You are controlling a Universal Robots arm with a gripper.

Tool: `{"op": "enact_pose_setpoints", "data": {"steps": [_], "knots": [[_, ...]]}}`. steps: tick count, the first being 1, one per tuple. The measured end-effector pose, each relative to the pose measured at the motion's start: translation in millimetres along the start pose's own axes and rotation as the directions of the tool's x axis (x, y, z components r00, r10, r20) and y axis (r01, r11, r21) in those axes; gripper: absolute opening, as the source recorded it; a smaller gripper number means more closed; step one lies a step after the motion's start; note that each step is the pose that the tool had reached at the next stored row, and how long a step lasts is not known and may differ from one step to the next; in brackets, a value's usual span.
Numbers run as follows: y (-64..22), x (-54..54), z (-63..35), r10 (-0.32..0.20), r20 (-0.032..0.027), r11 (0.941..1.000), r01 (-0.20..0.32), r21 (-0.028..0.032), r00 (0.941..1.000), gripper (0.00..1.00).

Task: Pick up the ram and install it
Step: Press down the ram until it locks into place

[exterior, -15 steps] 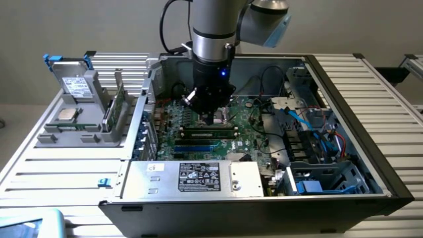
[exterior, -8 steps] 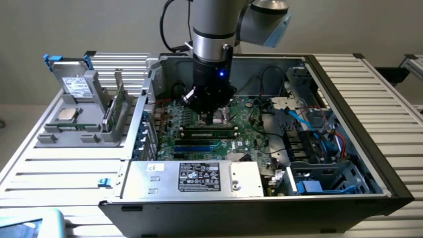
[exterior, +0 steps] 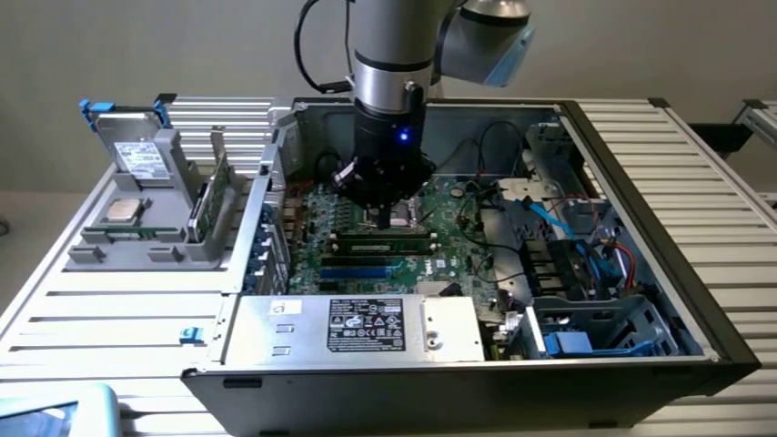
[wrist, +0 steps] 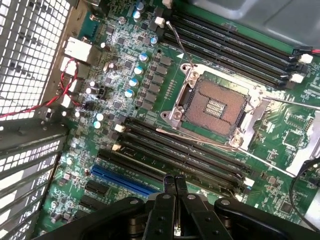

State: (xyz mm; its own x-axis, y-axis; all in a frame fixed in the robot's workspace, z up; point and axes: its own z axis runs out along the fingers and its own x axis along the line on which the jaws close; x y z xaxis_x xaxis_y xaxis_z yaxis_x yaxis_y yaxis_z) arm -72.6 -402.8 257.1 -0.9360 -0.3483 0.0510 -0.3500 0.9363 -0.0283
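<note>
One ram (exterior: 384,242) sits seated in its slot just below the empty, closed tool (exterior: 391,218).

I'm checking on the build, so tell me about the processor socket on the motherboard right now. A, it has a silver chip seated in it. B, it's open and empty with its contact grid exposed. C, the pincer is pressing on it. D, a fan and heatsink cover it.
B: in the wrist view the socket lies open with its bare contact grid showing, while the shut pincer sits over the memory slots beside it.
</note>
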Motion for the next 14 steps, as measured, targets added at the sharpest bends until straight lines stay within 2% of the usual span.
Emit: {"op": "enact_pose_setpoints", "data": {"steps": [4,9,14], "knots": [[0.0,0.0,0.0,0.045,-0.0006,0.9990,-0.045,-0.0015,0.9990,0.11],[0.0,0.0,0.0,0.092,0.0003,0.9958,-0.092,0.0019,0.9958,0.11],[0.0,-0.1,0.1,0.137,0.0074,0.9905,-0.137,0.0049,0.9905,0.11]]}}
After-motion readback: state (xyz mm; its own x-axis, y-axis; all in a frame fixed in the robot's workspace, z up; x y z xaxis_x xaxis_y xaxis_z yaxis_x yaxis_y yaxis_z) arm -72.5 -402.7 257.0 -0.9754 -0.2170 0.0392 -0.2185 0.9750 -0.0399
